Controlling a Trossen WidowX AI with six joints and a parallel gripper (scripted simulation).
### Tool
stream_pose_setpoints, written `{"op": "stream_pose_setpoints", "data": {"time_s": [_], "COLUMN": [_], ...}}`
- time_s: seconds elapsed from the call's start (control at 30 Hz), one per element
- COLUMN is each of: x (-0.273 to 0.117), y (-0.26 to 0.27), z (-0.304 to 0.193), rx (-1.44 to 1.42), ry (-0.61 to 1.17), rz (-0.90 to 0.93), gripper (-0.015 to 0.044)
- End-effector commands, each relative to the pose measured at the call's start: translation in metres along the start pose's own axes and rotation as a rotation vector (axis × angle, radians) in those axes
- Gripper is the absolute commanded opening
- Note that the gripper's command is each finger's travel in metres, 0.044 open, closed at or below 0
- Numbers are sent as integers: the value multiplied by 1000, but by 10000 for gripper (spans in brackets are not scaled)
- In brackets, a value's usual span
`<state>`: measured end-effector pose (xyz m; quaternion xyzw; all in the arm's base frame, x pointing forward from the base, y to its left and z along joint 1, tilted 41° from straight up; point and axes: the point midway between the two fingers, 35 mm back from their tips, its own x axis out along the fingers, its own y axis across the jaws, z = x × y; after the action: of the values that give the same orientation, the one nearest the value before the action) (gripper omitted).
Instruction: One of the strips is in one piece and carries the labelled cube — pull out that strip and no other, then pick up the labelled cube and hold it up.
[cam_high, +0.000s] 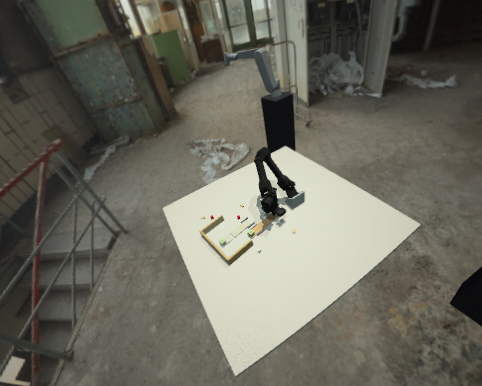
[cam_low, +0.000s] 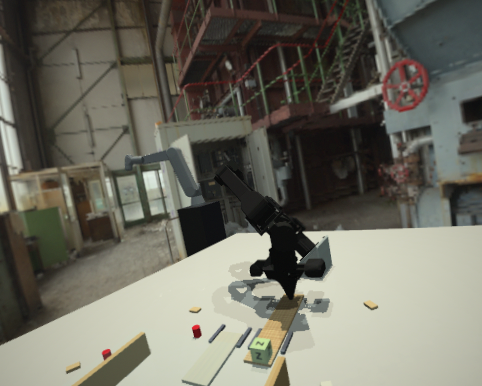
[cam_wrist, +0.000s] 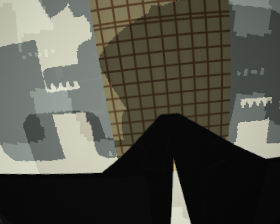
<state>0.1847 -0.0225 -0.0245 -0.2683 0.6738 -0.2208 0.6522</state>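
The tan wooden strip lies flat, its grid-lined top filling much of the wrist view. A green cube with dark letters sits on its far end from the arm. My gripper is shut and empty, fingertips down at the strip's arm-side end; the fingers hide whether they touch it. A pale strip lies beside it. A second green cube is beyond the pale strip in the top view, on a separate pale piece.
A low wooden wall surrounds the far ends. Dark rails flank the strips. Red cylinders and small tan blocks lie around. A grey-blue panel stands by the arm.
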Motion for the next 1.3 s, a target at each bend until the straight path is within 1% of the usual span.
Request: {"op": "stream_pose_setpoints", "data": {"time_s": [0.0, 1.13, 1.17, 1.27], "x": [4, 4, -2, -32], "y": [-1, -1, 0, 1], "z": [-10, -10, -1, 2], "rx": [-9, -9, -2, -7], "ry": [33, 33, 5, 26], "rz": [1, 1, 1, 4], "gripper": [0, 0, 0, 0]}}
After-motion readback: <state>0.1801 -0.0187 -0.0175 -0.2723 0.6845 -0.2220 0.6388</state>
